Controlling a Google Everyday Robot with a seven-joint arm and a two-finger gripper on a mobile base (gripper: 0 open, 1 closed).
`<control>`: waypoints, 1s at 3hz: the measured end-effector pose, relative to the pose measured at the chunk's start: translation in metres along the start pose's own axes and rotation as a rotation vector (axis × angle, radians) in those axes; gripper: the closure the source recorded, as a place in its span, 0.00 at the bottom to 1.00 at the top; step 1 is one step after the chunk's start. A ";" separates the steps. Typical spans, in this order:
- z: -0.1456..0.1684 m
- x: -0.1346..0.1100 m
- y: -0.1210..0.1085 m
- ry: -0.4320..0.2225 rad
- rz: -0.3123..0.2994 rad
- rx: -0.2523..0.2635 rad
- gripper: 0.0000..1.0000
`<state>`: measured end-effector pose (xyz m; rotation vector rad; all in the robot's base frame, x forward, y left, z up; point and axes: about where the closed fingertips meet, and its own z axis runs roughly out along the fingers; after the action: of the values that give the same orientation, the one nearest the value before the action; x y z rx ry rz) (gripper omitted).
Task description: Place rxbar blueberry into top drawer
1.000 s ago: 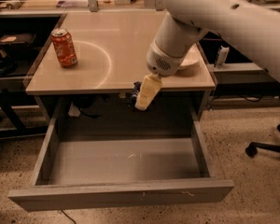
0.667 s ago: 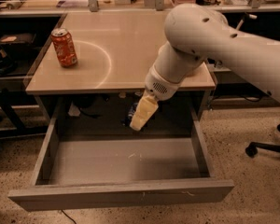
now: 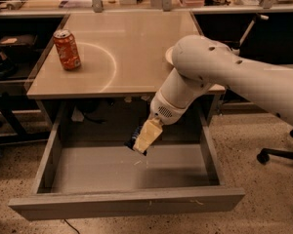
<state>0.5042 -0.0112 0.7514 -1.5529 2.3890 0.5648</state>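
The top drawer [image 3: 127, 204] is pulled wide open below the table, its flat grey bottom bare. My gripper [image 3: 141, 144] reaches down into the drawer's back middle, just above the bottom. Its pale fingers [image 3: 147, 134] are shut on the rxbar blueberry [image 3: 135, 139], of which only a dark navy edge shows at the left of the fingers. The white arm [image 3: 224, 74] comes in from the right over the table's front edge.
An orange soda can [image 3: 67, 49] stands on the tan table [image 3: 122, 43] at the left. A white bowl [image 3: 170, 55] shows behind the arm. Cluttered benches stand behind and to the left. An office chair base [image 3: 278, 155] is on the floor at the right.
My gripper has moved down and forward from the table's front edge into the open drawer, carrying the bar. The can and drawer have not moved.
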 end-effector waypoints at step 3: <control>0.081 -0.040 0.000 -0.173 0.028 0.003 1.00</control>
<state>0.5198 0.0572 0.6940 -1.4094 2.2846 0.6725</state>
